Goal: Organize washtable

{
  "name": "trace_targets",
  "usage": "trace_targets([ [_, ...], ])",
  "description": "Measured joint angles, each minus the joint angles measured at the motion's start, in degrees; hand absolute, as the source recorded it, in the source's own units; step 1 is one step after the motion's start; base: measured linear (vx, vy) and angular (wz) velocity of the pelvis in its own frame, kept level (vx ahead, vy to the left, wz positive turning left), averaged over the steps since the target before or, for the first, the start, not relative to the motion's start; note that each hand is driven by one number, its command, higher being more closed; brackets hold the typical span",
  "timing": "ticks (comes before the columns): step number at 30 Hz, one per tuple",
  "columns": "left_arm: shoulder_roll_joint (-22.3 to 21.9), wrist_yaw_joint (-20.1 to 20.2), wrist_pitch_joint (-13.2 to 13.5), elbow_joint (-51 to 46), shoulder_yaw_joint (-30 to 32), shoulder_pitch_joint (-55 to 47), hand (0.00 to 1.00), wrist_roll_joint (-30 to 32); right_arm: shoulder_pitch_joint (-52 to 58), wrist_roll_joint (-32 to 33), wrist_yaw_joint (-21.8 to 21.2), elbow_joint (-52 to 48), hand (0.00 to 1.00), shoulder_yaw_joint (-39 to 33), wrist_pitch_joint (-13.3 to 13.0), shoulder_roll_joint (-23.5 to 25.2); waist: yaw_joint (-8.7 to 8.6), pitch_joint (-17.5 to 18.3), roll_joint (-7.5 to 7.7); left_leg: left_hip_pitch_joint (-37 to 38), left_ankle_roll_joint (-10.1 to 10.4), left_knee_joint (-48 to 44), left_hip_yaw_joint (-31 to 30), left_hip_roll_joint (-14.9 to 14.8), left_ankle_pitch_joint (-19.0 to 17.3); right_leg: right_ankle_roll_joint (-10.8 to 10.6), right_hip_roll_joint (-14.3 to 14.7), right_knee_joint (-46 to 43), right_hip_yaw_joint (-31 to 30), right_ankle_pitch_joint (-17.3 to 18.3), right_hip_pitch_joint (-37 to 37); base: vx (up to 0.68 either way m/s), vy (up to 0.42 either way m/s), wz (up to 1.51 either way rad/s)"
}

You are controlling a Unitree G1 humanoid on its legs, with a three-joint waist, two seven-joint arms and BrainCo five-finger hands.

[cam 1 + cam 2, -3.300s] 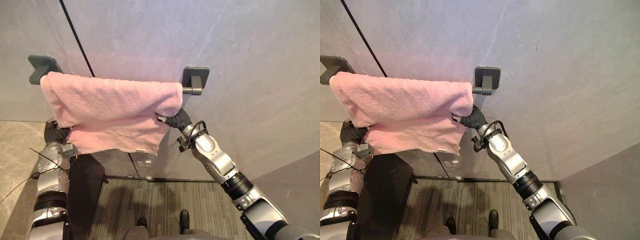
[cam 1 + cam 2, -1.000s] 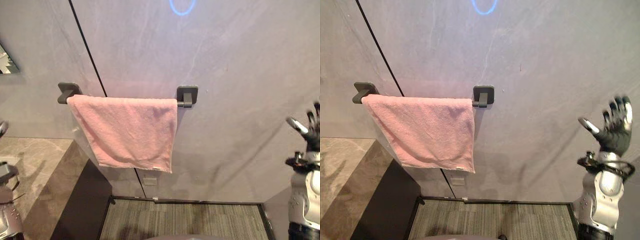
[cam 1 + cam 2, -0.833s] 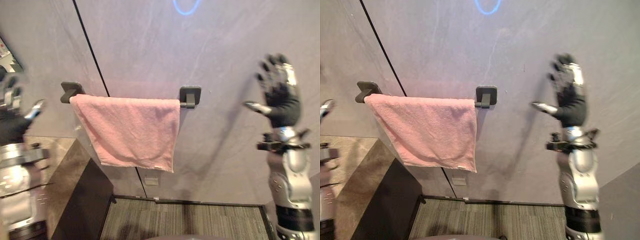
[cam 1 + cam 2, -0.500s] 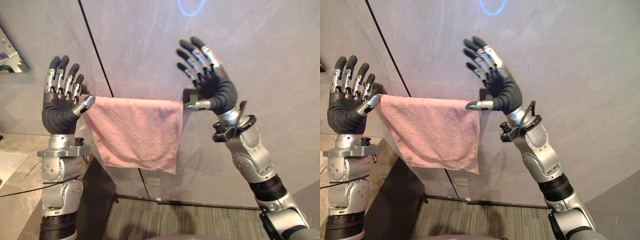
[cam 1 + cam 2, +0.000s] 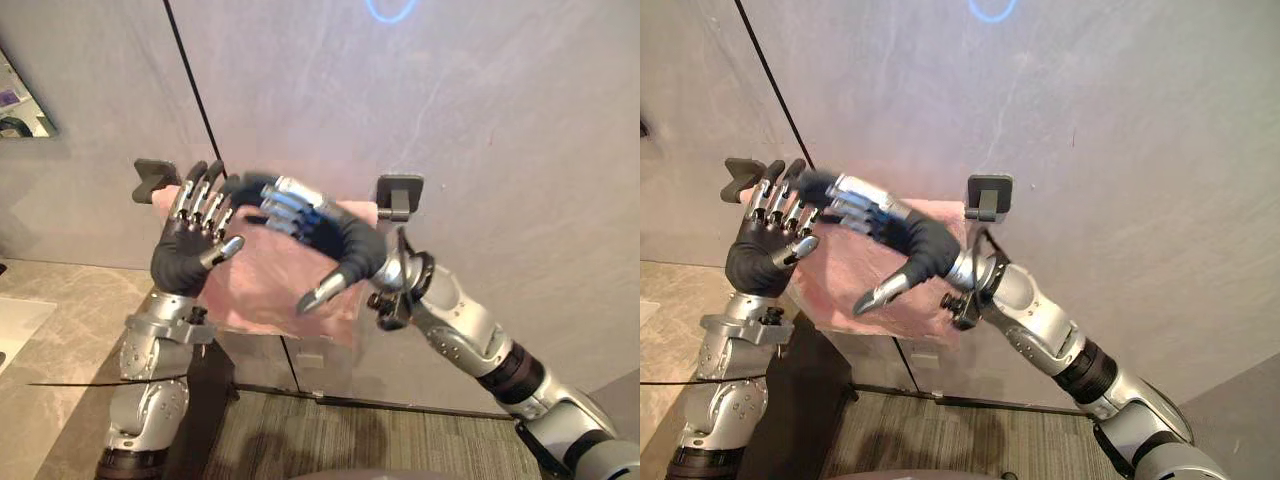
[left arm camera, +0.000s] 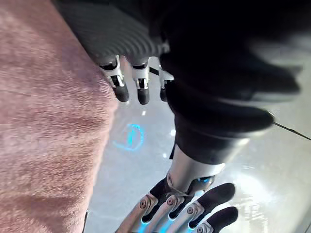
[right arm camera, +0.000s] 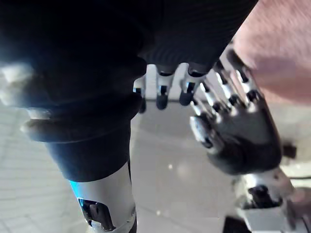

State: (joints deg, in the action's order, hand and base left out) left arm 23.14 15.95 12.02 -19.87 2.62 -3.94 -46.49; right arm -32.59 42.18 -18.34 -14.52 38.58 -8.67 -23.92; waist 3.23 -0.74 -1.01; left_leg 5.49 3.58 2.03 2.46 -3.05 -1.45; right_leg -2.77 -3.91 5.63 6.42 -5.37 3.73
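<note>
A pink towel (image 5: 265,288) hangs over a dark bar between two wall brackets (image 5: 400,192) on the grey wall. Both hands are raised in front of it. My left hand (image 5: 188,252) is open, fingers straight and pointing up, before the towel's left part. My right hand (image 5: 335,238) is open too; it reaches leftward across the towel's front, its fingers (image 5: 285,205) close to the left hand's. Neither hand holds the cloth. The left wrist view has the towel (image 6: 43,121) beside that hand's fingers (image 6: 121,90). The left hand (image 7: 243,141) appears in the right wrist view.
A stone countertop (image 5: 60,330) over a dark cabinet (image 5: 215,385) stands at the left, with a mirror's corner (image 5: 20,100) above it. Striped flooring (image 5: 330,440) lies below the towel. A blue ring of light (image 5: 390,8) shows high on the wall.
Half a second ago the hands were up and apart on either side of the towel. The right hand has swung left across the towel; the left hand has come right and lower.
</note>
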Motion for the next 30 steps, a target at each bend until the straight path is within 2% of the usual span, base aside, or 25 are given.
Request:
trace_targets([
  [2,0.0,0.7,-0.5,0.2,-0.9,-1.2,0.0,-0.1,0.0,0.0,-0.9,2.3,0.0,2.0,0.6,-0.1,0.67,-0.1,0.11,-0.1,0.0,0.0,0.0,0.0,0.0,0.0,-0.1,0.0,0.1,0.0,-0.1,-0.02,-0.002,0.04],
  [4,0.1,1.7,-0.6,0.4,-1.1,-3.2,0.0,-0.1,0.2,0.0,-1.2,4.1,0.0,2.9,1.4,-0.2,0.69,-0.2,0.24,-0.4,0.0,0.1,-0.4,0.1,0.0,-0.1,-0.2,0.0,0.6,0.1,-0.2,-0.03,-0.007,0.14],
  [6,0.1,2.4,-1.8,3.2,-1.4,-4.9,0.0,-0.1,1.7,-0.3,-0.9,5.0,0.0,2.9,1.8,-0.2,0.92,-0.3,0.43,-1.1,0.0,0.1,-0.9,0.1,0.0,-0.1,-0.3,0.0,1.2,0.2,-0.6,-0.03,-0.012,0.14],
  [12,0.2,2.5,-4.2,9.3,-3.7,-7.5,0.0,0.1,7.9,-2.6,-0.5,7.8,0.0,2.9,3.7,0.1,0.84,-1.2,1.36,-2.8,-0.2,0.2,-1.2,0.2,0.3,-0.1,-0.4,0.0,1.5,0.2,-2.1,-0.01,-0.004,0.02],
  [18,0.1,2.0,-4.3,9.5,-3.7,-7.5,0.0,2.2,10.2,-6.1,1.0,9.9,0.0,2.2,4.9,1.8,0.73,-1.6,1.29,-3.6,-0.2,1.2,-1.1,0.2,0.8,-0.1,-0.3,0.0,1.4,0.4,-3.4,0.0,0.0,0.0],
  [30,0.0,1.5,-4.6,11.5,-3.7,-7.5,0.0,2.3,10.6,-8.5,1.2,13.7,0.0,-0.5,5.1,5.5,0.65,-1.7,1.33,-3.8,-0.2,1.5,-0.6,0.2,0.7,-0.1,-0.2,0.0,0.9,0.5,-4.1,0.0,-0.002,-0.01],
])
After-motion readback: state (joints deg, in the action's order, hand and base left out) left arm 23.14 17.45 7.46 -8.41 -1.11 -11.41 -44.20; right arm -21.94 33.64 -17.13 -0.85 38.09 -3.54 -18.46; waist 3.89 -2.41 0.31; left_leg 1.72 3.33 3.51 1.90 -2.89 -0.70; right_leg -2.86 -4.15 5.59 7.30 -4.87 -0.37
